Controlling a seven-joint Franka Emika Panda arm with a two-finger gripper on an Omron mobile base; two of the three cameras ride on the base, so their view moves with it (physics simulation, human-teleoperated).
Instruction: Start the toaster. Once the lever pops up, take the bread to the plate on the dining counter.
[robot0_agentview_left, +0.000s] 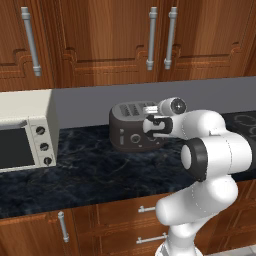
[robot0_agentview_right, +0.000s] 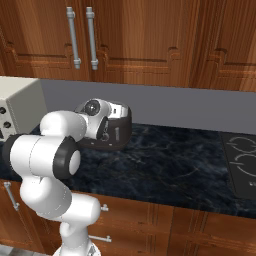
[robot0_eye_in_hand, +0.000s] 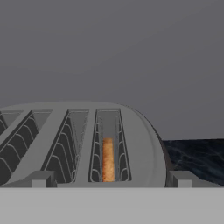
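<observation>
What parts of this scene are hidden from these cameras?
- Toaster right end, left base view: covered by the arm.
- Toaster front, right base view: mostly behind the arm.
- Bread, hand view: sunk in a slot, just the top edge visible.
- Toaster oven, left base view: cut by the left edge.

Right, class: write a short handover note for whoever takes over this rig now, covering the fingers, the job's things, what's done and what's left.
Gripper: fingers open, holding nothing, poised just over the toaster's top.
Toaster: on the black marbled counter, right of the toaster oven.
Bread: sitting down in a slot.
Done: arm brought to the toaster.
Left: start the toaster, then carry the bread to the plate. Whether the lever is already down can't be told.
</observation>
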